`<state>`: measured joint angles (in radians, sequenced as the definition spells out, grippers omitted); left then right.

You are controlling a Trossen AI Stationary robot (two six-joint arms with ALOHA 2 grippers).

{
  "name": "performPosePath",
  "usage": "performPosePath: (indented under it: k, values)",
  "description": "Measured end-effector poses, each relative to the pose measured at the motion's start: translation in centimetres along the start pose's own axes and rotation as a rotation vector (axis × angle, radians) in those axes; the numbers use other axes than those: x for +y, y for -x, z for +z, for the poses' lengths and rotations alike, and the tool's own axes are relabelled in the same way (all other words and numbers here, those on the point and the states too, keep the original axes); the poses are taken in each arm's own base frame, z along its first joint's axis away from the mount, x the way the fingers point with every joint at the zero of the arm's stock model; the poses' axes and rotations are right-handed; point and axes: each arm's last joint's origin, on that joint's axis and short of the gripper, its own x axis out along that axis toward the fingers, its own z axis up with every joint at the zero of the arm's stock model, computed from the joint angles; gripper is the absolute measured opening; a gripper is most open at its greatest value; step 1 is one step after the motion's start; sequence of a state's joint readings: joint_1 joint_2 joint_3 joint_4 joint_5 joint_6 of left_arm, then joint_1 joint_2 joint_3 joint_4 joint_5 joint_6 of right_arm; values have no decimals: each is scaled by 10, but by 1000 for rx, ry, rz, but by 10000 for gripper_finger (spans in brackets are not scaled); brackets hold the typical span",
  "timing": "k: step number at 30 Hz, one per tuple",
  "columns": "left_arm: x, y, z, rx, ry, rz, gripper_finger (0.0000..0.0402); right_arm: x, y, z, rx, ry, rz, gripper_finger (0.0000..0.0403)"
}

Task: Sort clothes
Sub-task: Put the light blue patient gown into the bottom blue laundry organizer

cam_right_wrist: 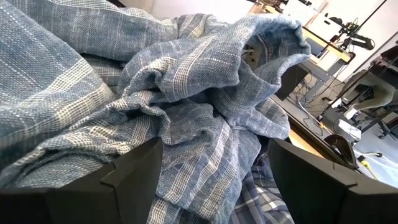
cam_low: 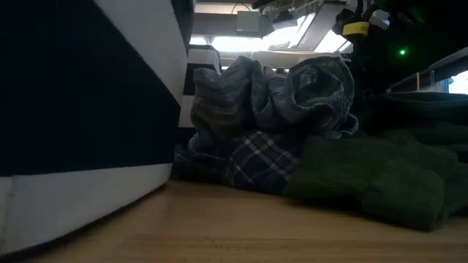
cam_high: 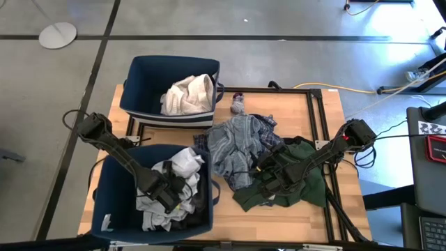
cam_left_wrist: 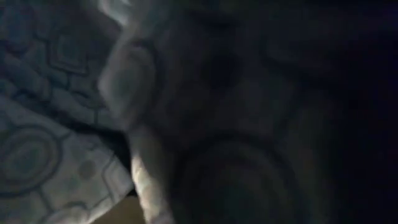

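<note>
Right up against the low camera stands the near navy bin (cam_low: pixel 88 109), its white-banded wall filling the left of that view. Beside it on the wooden table (cam_high: pixel 279 216) lies the loose heap of clothes: the grey-blue striped garment (cam_high: pixel 237 143) is piled on top of the blue plaid garment (cam_low: pixel 252 164), and the dark green garment (cam_high: pixel 300 185) spreads to the right of them, touching the plaid one.

The right end effector (cam_high: pixel 268 171) sits low at the seam between the striped and green garments. Its two dark fingers (cam_right_wrist: pixel 134 174) stand wide apart with the striped cloth bunched between and beyond them, grasping nothing.

The left end effector (cam_high: pixel 171 192) reaches down into the near bin, among the white/cream garment (cam_high: pixel 182 164) and the dark grey garment (cam_high: pixel 198 202) heaped there. Its wrist view shows only patterned pale fabric (cam_left_wrist: pixel 50 155) and dark cloth pressed close, and I cannot tell whether it is clenched or released.

In the far navy bin (cam_high: pixel 143 80) rests another white/cream garment (cam_high: pixel 188 94). The small grey-purple sock (cam_high: pixel 238 106) lies on the table just right of that bin, apart from the heap.
</note>
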<state>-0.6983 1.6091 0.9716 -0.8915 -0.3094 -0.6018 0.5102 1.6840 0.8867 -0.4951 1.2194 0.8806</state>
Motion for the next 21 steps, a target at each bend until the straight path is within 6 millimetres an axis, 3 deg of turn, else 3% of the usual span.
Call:
performPosePath:
  k: [5, 14, 21]
  values:
    - [2, 20, 7, 0, -44, -32, 40, 0, 0, 0, 0, 14, 0, 291]
    - [14, 90, 28, -84, -48, -73, 40, 0, 0, 0, -1, 9, 2, 291]
    - [24, 141, 39, -318, -52, -38, 40, 0, 0, 0, -2, 9, 2, 291]
